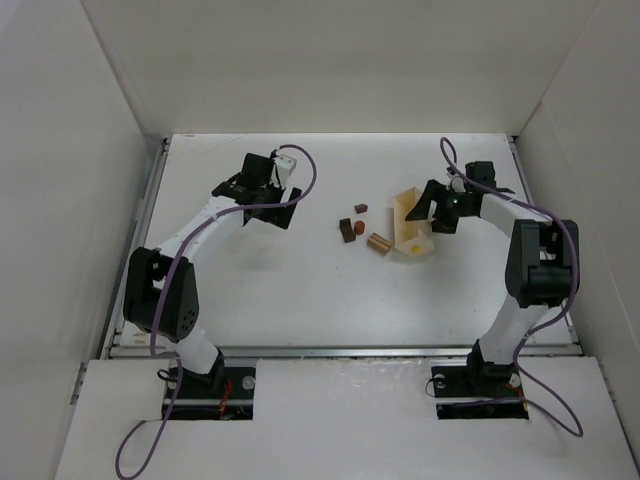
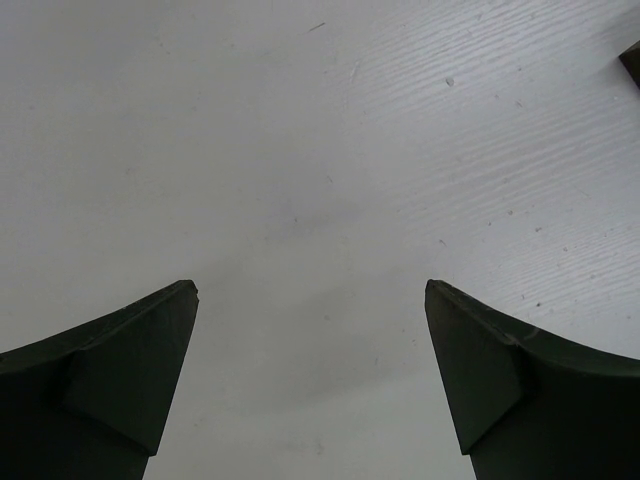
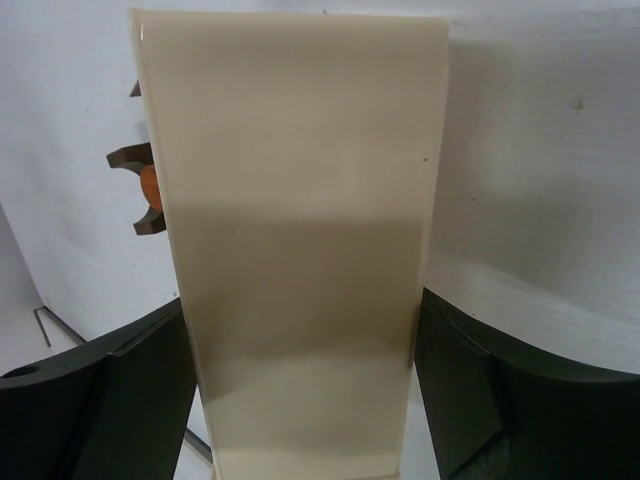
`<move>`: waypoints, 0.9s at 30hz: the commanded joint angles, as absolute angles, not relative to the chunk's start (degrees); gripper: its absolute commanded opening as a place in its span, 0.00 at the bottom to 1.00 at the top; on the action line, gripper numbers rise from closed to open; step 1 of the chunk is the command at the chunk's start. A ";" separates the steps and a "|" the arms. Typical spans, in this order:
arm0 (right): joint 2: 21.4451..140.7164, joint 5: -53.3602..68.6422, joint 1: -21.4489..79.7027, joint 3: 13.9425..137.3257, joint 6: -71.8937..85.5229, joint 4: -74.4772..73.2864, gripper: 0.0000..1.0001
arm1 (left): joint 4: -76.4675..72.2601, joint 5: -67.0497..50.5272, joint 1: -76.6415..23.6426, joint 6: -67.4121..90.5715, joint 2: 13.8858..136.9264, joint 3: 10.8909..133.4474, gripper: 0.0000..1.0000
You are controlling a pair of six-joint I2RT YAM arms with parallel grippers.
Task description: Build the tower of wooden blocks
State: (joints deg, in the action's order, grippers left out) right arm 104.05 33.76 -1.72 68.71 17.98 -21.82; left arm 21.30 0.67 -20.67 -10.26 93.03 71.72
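Note:
Small wooden blocks lie loose mid-table: a dark brown block [image 1: 347, 230], a small reddish-brown one [image 1: 360, 209], an orange-red one [image 1: 359, 228] and a tan cylinder [image 1: 379, 243]. No stacked tower shows. My right gripper [image 1: 432, 213] [image 3: 305, 310] is open around a pale cream box [image 1: 410, 222] [image 3: 295, 220], a finger beside each long side. The box tilts over the table, and something yellow [image 1: 414, 245] lies at its lower end. Left of the box, a dark arch-shaped block [image 3: 132, 160] and an orange piece [image 3: 150, 187] peek out. My left gripper [image 1: 268, 203] [image 2: 310, 290] hangs open over bare table.
White walls enclose the table on the left, back and right. A dark block corner [image 2: 632, 60] shows at the right edge of the left wrist view. Both arm bases sit at the near edge, with purple cables trailing from them.

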 commanded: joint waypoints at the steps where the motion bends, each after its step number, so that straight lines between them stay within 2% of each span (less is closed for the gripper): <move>1: 104.15 37.36 -1.67 68.82 18.28 -20.03 0.84 | 22.59 0.53 -20.92 -10.81 90.26 74.00 0.95; 5: 102.31 32.88 -2.81 68.82 18.89 -21.18 0.99 | 22.59 0.53 -20.92 -10.81 90.26 74.00 0.95; 11: 97.74 19.28 -4.57 70.66 21.53 -26.88 0.99 | 23.12 0.53 -20.92 -10.81 90.26 74.00 0.95; 16: 90.36 -0.48 -3.52 71.72 22.15 -30.59 0.99 | 23.12 1.05 -20.92 -10.81 90.26 74.00 0.95; 23: 87.36 -18.52 12.81 72.33 18.99 -34.27 0.98 | 23.12 1.58 -20.92 -11.34 90.26 74.53 0.95; 27: 91.14 -18.65 21.95 72.86 16.97 -34.80 0.92 | 23.12 2.11 -20.92 -11.34 90.26 74.53 0.95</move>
State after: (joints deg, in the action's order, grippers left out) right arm 88.84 -13.50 18.55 71.61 19.11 -31.81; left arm 22.63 1.45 -20.67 -10.87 92.90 72.16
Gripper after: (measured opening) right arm 0.923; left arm 0.959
